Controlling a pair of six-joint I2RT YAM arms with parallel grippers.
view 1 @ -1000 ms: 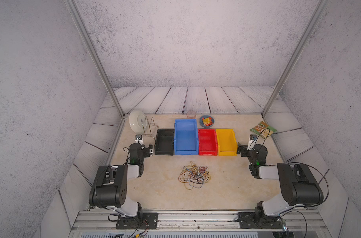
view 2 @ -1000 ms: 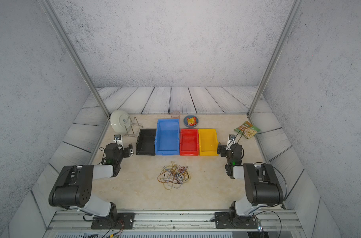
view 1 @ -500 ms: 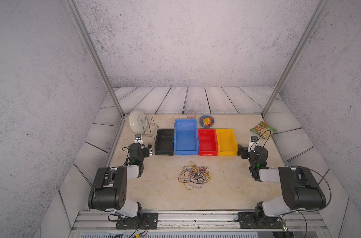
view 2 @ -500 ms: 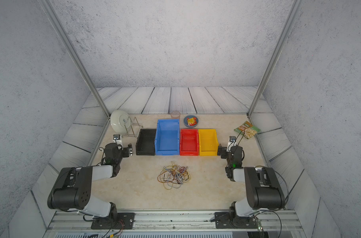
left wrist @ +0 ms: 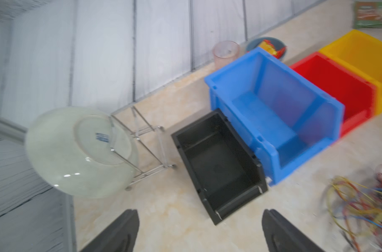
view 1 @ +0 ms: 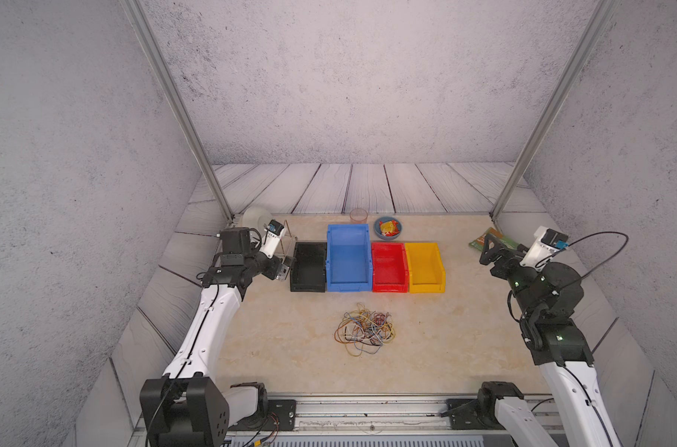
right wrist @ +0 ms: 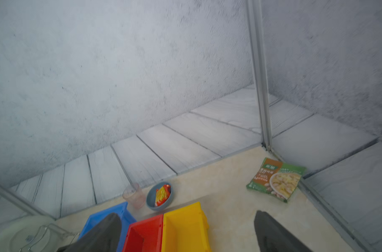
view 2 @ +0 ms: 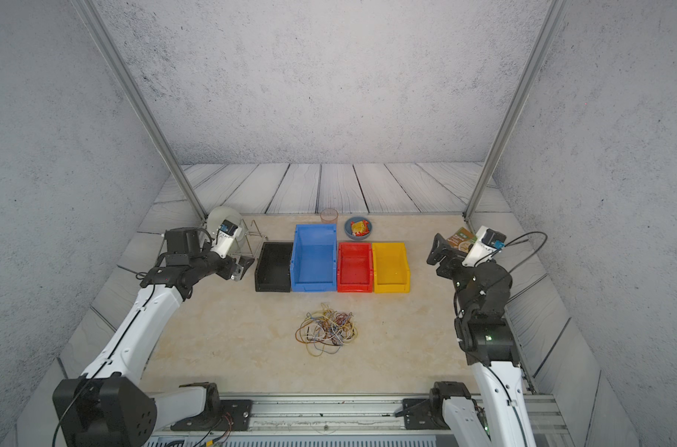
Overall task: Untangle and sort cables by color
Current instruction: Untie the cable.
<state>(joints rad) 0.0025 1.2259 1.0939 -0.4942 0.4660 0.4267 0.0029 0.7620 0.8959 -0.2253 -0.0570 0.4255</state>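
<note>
The cables (view 1: 365, 329) (view 2: 325, 329) lie in one tangled heap of yellow, blue, red-brown and black strands on the beige table, in front of a row of bins: black (view 1: 308, 287), blue (view 1: 348, 285), red (view 1: 390, 288), yellow (view 1: 426, 288). My left gripper (view 1: 284, 269) (view 2: 243, 269) hovers open just left of the black bin; its wrist view shows nothing between the fingers (left wrist: 118, 233), with the cables (left wrist: 360, 207) off to one side. My right gripper (view 1: 491, 253) (right wrist: 188, 233) is open and empty, raised to the right of the yellow bin (right wrist: 185, 229).
A pale plate in a wire rack (view 1: 256, 218) stands behind my left gripper. A clear cup (view 1: 359, 214) and a grey bowl (view 1: 379, 232) holding a snack packet sit behind the bins. A green food packet (view 1: 493, 238) lies at the back right. Metal posts stand at both back corners.
Both arms have lifted out of their low folded pose and now reach up and forward. The grippers stay open. The cable heap and the bins have not moved.
</note>
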